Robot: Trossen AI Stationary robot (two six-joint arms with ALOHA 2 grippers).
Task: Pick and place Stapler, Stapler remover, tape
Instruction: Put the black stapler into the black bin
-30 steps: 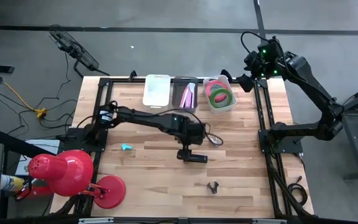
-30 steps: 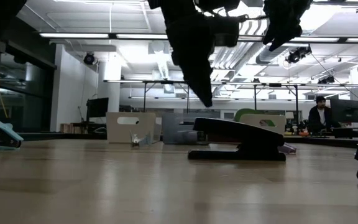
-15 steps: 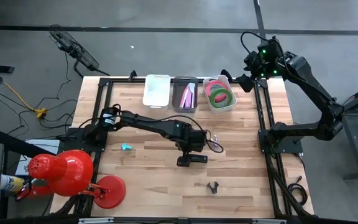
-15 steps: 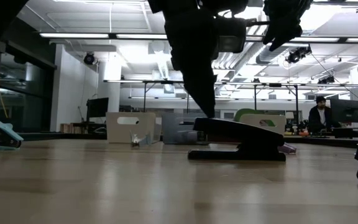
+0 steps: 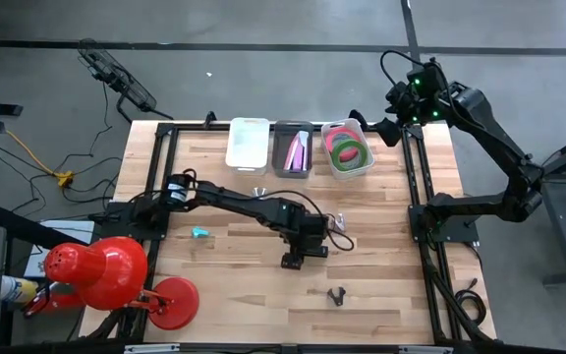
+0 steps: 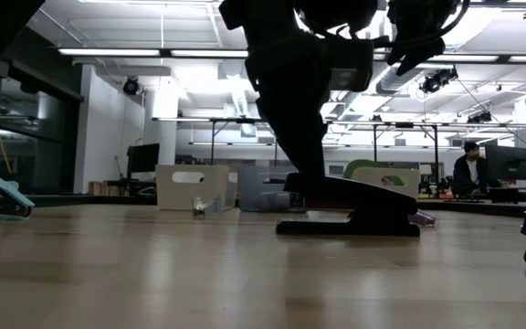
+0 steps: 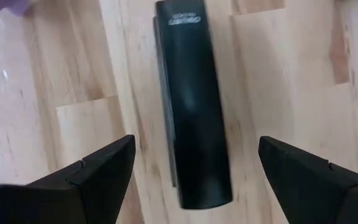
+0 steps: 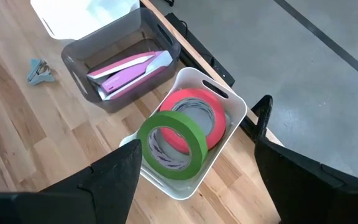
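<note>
From above, the left pincer (image 5: pixel 303 248) hangs over the black stapler (image 5: pixel 304 258) mid-worktop (image 5: pixel 391 285), while the right pincer (image 5: pixel 398 116) waits by the white bin (image 5: pixel 365 165) holding the tape (image 5: pixel 348 146)

At worktop level, a dark finger (image 6: pixel 304 146) comes down at the stapler's (image 6: pixel 350 206) front end; an off-centre grip there could tip it

The left wrist camera shows fingers (image 7: pixel 98 169) spread wide, straddling the stapler (image 7: pixel 193 102), gripping nothing; it lies about midway between them

The right wrist camera shows wide, empty fingers (image 8: pixel 110 180) above the tape (image 8: pixel 182 134)

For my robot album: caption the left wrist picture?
Open left gripper above a black stapler on the wooden table.
</note>
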